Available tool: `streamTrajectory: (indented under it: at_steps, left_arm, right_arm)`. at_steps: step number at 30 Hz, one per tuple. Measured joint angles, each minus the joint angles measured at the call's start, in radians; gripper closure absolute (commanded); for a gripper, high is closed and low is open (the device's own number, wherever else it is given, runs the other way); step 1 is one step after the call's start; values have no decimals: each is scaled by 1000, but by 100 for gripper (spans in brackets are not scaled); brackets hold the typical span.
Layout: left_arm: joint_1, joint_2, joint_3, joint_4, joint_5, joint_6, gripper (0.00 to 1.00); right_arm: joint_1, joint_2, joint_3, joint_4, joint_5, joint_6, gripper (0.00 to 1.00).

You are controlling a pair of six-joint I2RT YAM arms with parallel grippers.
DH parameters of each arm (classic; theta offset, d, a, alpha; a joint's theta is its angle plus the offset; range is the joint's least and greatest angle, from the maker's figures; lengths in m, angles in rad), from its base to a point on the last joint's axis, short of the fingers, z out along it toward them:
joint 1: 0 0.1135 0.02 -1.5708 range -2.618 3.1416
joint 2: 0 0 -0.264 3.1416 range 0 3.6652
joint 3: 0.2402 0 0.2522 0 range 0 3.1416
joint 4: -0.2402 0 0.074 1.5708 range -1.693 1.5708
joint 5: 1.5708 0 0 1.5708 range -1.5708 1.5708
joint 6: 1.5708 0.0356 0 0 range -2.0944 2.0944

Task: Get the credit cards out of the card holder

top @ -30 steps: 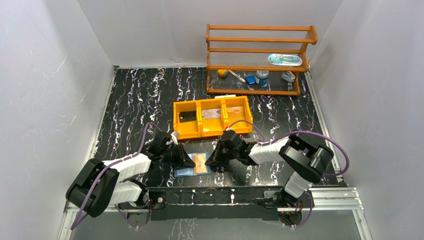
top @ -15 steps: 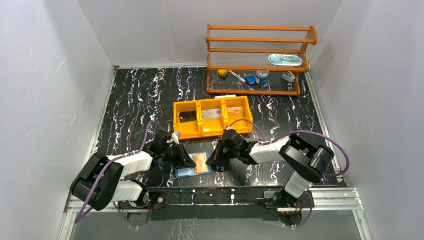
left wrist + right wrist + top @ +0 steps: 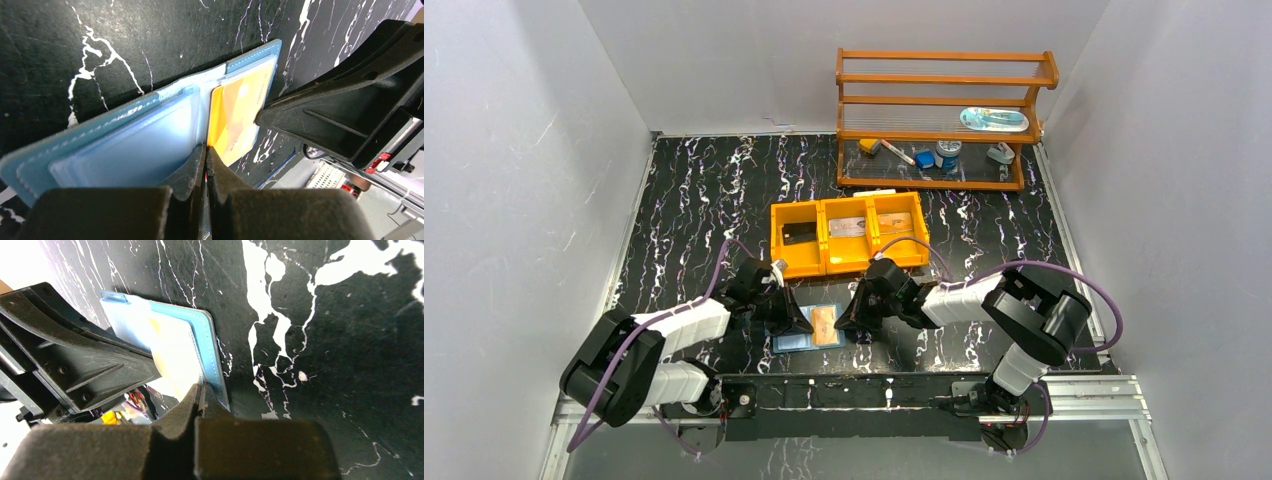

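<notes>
Meeting the orange card [image 3: 240, 115] along its long inner edge, the left gripper [image 3: 205, 150] — jaws together — sits nearer than the likewise closed right gripper [image 3: 201, 397].

Even overhead light (wrist glare)

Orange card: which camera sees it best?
Left wrist. The orange card is close and big there, lying in the open wallet. The top view shows only a tiny orange patch. The right wrist view shows it pale and washed out by glare.
</notes>
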Motion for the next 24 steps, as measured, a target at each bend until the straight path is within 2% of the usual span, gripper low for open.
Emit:
streamTrajectory:
  at_steps: [2, 5, 9, 13, 19, 21, 24]
  left_arm:
    - [-3, -9, 9, -21, -13, 13, 100]
    - [-5, -21, 24, -51, -34, 37, 100]
    - [-5, -34, 29, -70, -48, 53, 100]
    - [-5, -38, 29, -78, -49, 62, 100]
    - [-5, -51, 30, -88, -54, 63, 73]
    - [-6, -44, 33, -76, -50, 60, 68]
    - [-6, -18, 42, -57, -30, 60, 71]
  right_arm:
    - [6, 0, 0, 3, 6, 0, 86]
    - [14, -1, 2, 6, 11, -2, 84]
    - [21, 0, 12, -7, 10, -17, 100]
    - [24, 3, 28, -33, 13, -30, 100]
    - [26, 3, 33, -48, 22, -25, 100]
    - [26, 3, 27, -36, 21, -15, 100]
    - [26, 6, 1, 12, 12, 11, 100]
